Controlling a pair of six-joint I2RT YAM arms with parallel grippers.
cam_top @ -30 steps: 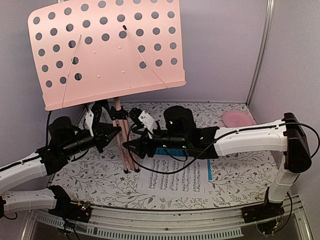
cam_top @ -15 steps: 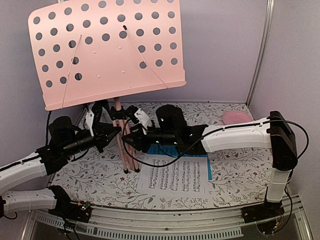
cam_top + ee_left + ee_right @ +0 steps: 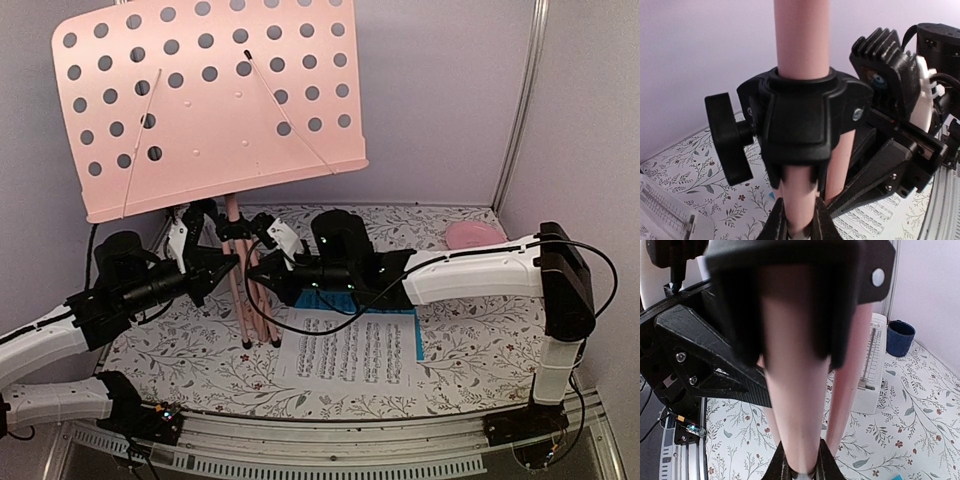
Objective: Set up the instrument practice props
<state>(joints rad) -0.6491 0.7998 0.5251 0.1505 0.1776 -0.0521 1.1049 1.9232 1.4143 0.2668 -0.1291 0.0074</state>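
Observation:
The pink music stand (image 3: 210, 110) stands at the back left, its perforated desk tilted over both arms. My left gripper (image 3: 233, 262) is shut on one of its pink legs (image 3: 799, 200) just under the black collar (image 3: 805, 120). From the other side, my right gripper (image 3: 252, 272) is shut on a leg (image 3: 795, 410) too. A white sheet of music (image 3: 350, 350) lies flat on the mat, with a blue sheet (image 3: 417, 338) showing from under its right edge. The white metronome (image 3: 872, 370) stands behind the legs.
A pink plate (image 3: 475, 237) lies at the back right by the wall. A dark blue cup (image 3: 900, 337) stands beside the metronome. The stand's feet (image 3: 260, 340) rest on the floral mat (image 3: 480, 340) just left of the sheets.
My right gripper moved left to the stand and closed on a leg. The stand's desk has shifted slightly to the left. The left gripper kept its hold.

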